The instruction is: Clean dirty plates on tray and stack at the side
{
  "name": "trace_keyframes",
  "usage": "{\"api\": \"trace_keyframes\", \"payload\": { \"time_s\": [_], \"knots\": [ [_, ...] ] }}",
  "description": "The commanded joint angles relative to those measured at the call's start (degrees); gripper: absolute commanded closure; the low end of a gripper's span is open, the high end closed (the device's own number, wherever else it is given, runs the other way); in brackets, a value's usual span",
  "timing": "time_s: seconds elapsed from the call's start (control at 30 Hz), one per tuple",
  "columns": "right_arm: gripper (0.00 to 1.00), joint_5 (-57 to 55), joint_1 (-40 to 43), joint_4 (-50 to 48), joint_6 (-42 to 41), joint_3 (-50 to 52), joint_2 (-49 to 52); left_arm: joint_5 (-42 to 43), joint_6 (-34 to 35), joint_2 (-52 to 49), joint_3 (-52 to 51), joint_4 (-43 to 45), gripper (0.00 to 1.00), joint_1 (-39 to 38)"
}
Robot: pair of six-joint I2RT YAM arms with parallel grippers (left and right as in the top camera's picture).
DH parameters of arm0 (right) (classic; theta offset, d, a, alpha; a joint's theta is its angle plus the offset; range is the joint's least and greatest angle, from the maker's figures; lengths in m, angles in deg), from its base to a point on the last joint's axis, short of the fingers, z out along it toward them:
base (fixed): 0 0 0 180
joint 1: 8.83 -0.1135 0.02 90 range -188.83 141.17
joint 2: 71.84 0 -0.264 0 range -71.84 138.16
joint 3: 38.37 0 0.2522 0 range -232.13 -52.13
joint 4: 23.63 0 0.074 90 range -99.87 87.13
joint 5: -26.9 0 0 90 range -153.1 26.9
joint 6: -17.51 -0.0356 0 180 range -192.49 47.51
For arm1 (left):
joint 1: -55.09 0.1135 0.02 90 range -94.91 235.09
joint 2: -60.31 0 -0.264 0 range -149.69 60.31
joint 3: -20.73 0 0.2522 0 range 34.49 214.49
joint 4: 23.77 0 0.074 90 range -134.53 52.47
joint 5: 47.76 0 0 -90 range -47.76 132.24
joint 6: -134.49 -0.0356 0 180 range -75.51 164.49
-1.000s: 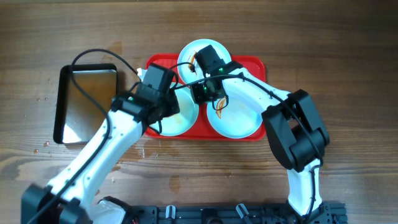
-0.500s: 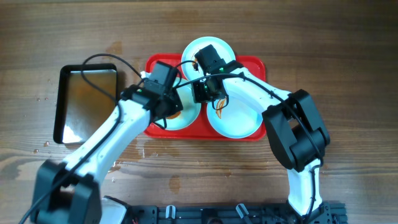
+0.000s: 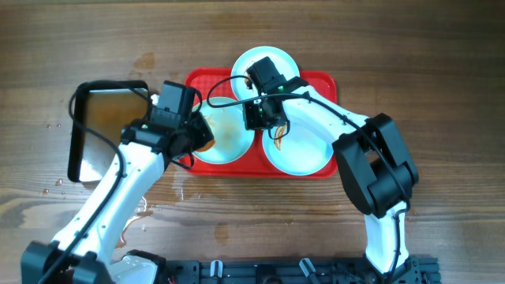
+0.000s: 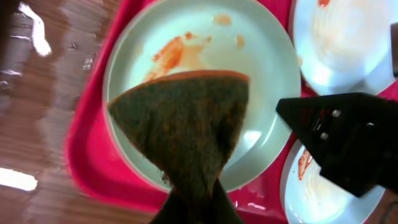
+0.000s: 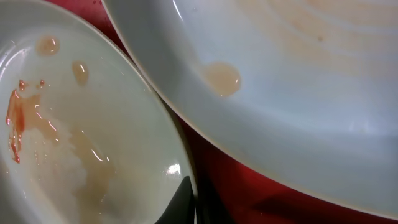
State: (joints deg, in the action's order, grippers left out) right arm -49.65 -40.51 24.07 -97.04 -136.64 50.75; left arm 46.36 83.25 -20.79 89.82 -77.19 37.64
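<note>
The red tray (image 3: 319, 83) holds three pale plates. The left plate (image 3: 229, 138) has an orange smear and drops near its far rim in the left wrist view (image 4: 267, 81). My left gripper (image 3: 193, 136) is shut on a dark sponge (image 4: 186, 124) with an orange-brown edge, held above this plate's left half. My right gripper (image 3: 254, 118) is shut on the same plate's right rim, seen close in the right wrist view (image 5: 189, 199). The top plate (image 3: 284, 61) and the right plate (image 3: 308, 150) lie untouched; the right one has an orange streak.
A dark metal pan (image 3: 99, 134) lies left of the tray, partly under my left arm. Wet patches (image 3: 181, 189) shine on the wooden table in front of the tray. My right arm crosses over the right plate.
My left arm has swung left, carrying the sponge from the left plate's middle toward its left rim and uncovering the plate. The right arm has not moved.
</note>
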Motion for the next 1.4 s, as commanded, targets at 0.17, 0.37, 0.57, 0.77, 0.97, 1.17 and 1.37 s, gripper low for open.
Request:
{"api": "trace_keyframes", "payload": {
  "time_s": [0.17, 0.37, 0.57, 0.77, 0.97, 1.17, 1.37],
  "knots": [
    [0.96, -2.5, 0.2, 0.0, -1.6, 0.6, 1.3, 4.2, 1.2, -8.6, -4.1, 12.2, 0.96, -4.2],
    [0.96, -2.5, 0.2, 0.2, -1.5, 0.6, 1.3, 3.2, 5.4, -13.4, -4.1, 18.1, 0.96, -5.2],
    [0.96, -1.9, 0.2, 0.1, -1.3, 0.6, 1.3, 3.1, 5.4, -15.3, -4.1, 22.5, 0.96, -5.2],
    [0.96, -1.9, 0.2, -0.1, -1.0, 0.6, 1.3, -0.9, 4.9, -15.8, -4.1, 24.7, 0.96, -5.7],
    [0.96, -1.2, 0.2, -0.3, 1.1, 0.6, 1.3, -2.2, -4.2, -19.4, -4.1, 31.3, 0.96, -8.3],
    [0.96, 2.1, 0.2, 0.9, 10.3, 0.6, 1.3, -3.0, -10.1, -20.9, -4.1, 32.2, 0.96, -7.2],
    [0.96, 7.5, 0.2, 2.5, 19.6, 0.6, 1.3, -8.5, -14.1, -20.9, -4.1, 30.9, 0.96, -3.5]
  ]
}}
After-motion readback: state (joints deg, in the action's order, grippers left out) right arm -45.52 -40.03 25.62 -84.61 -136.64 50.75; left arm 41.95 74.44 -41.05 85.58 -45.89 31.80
